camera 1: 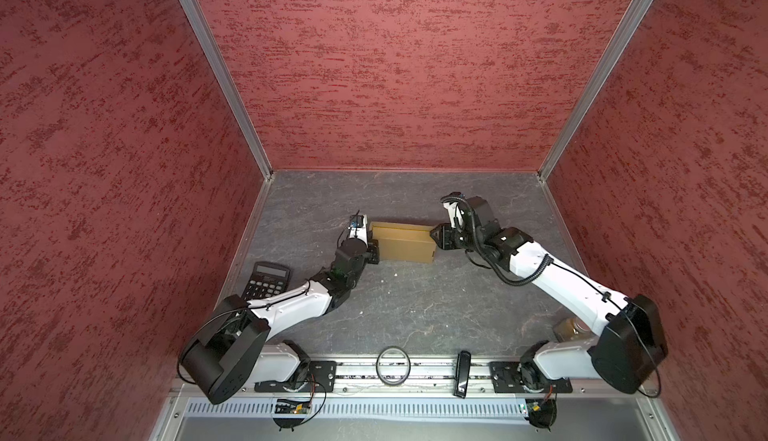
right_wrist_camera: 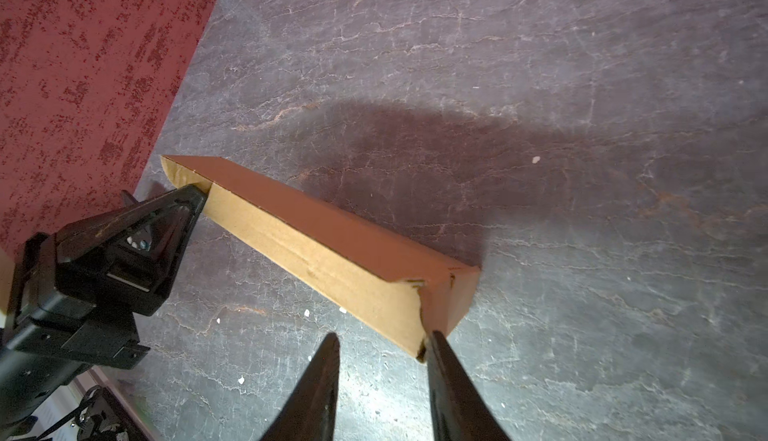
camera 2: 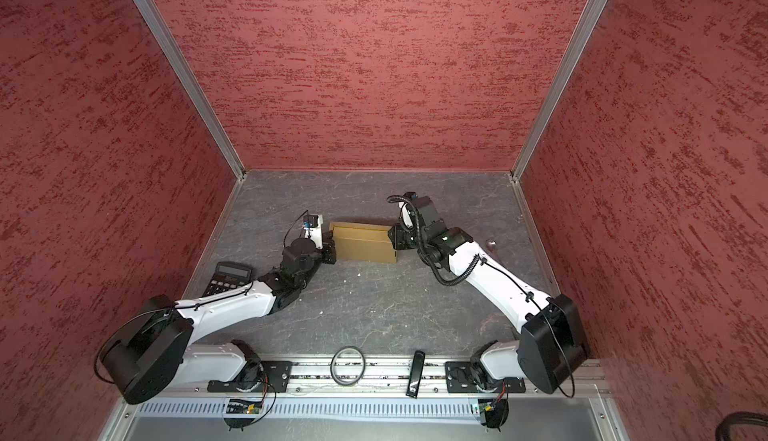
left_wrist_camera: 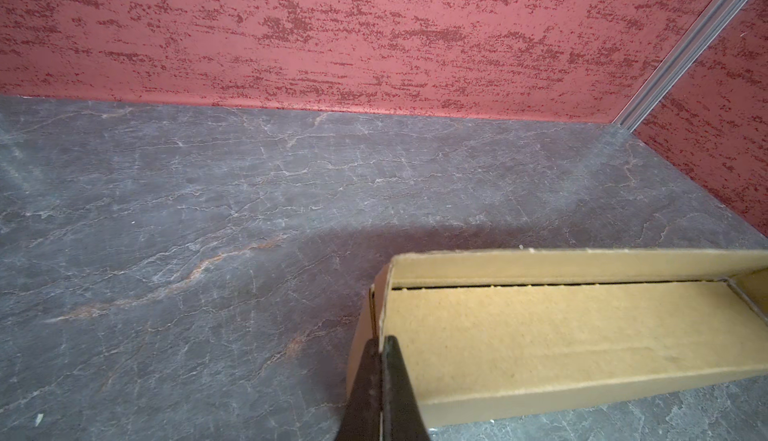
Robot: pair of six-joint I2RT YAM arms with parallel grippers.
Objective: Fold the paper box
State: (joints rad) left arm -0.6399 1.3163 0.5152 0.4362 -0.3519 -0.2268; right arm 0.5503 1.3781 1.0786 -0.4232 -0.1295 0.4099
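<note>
Pinching the end wall of the paper box (camera 1: 402,243), mid-frame above the table (camera 1: 415,306), tight with my left gripper (left_wrist_camera: 380,356), I should ease my half-open, empty right gripper (right_wrist_camera: 383,337) gently against the other end so the wall stands straight, not bent.

L arm (camera 1: 291,308), R arm (camera 1: 573,281): white shells, blk joints; R ribbed cable (camera 1: 536,275).

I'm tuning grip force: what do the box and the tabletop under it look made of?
The paper box: tan cardboard, probably corrugated, matte and unprinted; grainy fibrous face, thick cut edges. The tabletop: dark grey, slate-like, pale veins, slight sheen; stone or printed laminate, cannot tell.
</note>
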